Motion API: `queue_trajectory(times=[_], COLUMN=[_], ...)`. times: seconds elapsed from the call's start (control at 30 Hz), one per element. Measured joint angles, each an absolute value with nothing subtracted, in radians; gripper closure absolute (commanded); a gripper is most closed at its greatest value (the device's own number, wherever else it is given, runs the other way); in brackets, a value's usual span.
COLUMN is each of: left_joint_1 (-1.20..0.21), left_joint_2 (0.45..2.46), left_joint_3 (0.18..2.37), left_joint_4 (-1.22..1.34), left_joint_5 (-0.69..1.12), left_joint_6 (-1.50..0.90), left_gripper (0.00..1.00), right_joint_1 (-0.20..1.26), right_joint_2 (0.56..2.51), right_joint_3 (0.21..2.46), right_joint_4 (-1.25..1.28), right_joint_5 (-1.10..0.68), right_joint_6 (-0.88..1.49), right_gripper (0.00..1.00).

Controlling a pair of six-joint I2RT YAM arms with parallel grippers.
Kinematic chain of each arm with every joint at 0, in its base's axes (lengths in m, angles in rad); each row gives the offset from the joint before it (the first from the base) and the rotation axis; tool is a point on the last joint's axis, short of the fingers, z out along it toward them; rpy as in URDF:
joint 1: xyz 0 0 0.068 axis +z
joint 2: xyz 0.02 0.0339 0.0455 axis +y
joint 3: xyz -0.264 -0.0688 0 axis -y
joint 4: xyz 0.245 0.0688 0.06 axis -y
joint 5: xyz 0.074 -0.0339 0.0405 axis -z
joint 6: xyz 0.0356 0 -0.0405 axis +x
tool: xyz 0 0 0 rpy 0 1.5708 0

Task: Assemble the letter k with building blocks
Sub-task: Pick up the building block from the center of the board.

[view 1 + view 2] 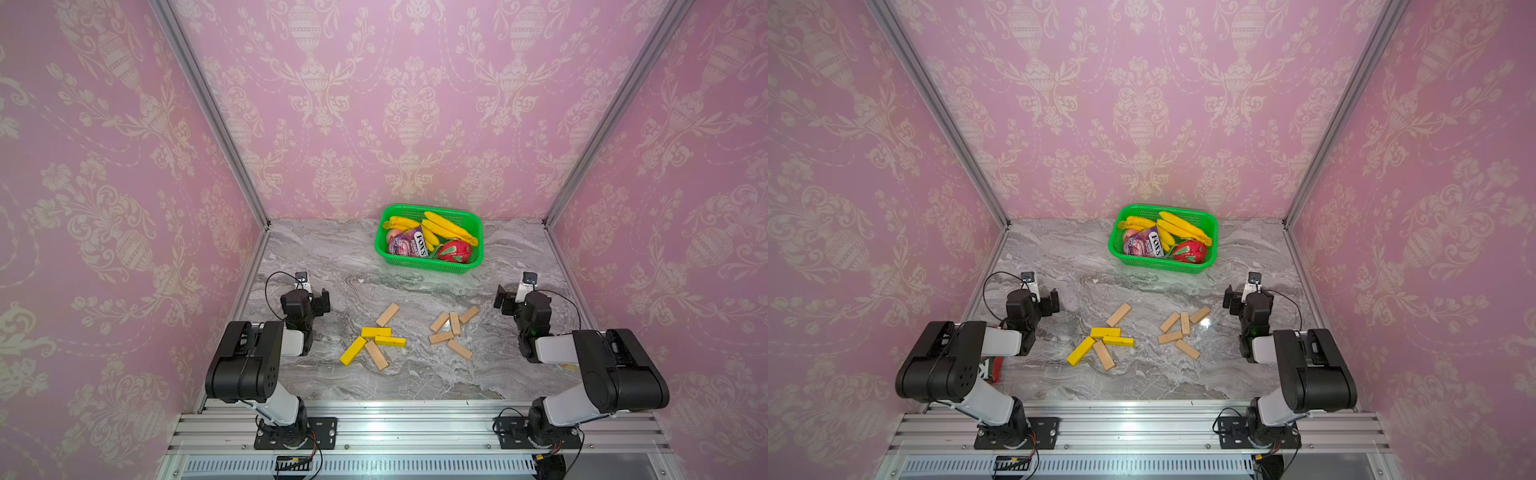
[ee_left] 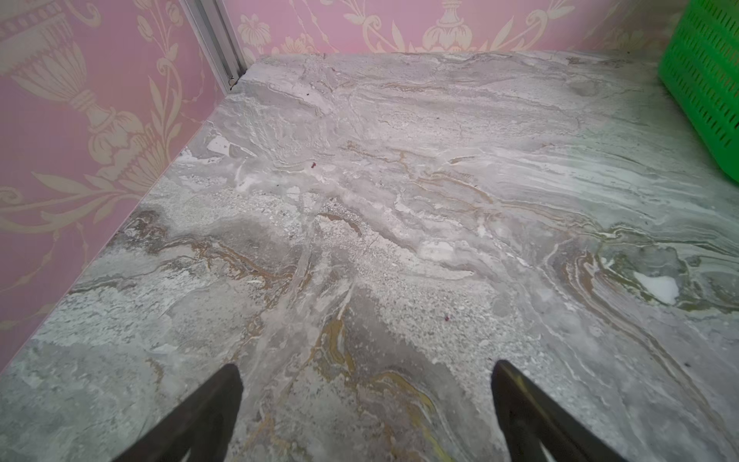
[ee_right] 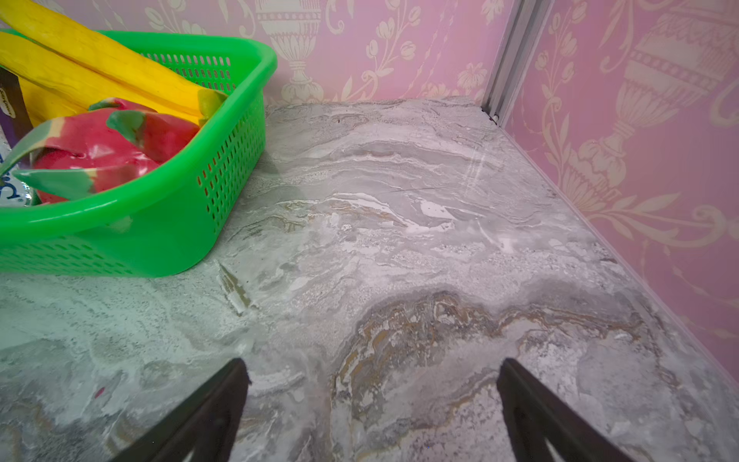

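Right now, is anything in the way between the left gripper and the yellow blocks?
No, nothing visible is. Only bare table lies between the left gripper and the yellow blocks. The green basket sits farther back, off that path.

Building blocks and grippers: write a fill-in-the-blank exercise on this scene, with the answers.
1. Of the building blocks on the table, ___ are yellow.
2. The wooden blocks grouped nearer the right gripper number ___.
3. The bananas lie in a ___ basket.
4. The left gripper and the right gripper both stand ___, holding nothing.
Missing words: three; five; green; open.
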State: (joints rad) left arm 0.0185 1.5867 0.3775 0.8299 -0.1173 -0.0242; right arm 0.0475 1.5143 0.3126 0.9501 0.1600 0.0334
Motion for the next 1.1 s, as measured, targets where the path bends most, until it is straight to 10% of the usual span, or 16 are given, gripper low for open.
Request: queue_trajectory(times=[1.1], left_joint_1=[0.019], left_joint_2=[1.547], left_joint_3=[0.445], left_joint_4=[0.663], left_joint_5=[-0.117], left_joint_6=[-0.027], left_gripper=[0.02], right_joint_1=[0.047], right_joint_2=[1.470], right_joint_3=[0.326], right_joint_4=[0.869], right_joint_5=[0.136], right_joint_6=[0.030], right_gripper=[0.00])
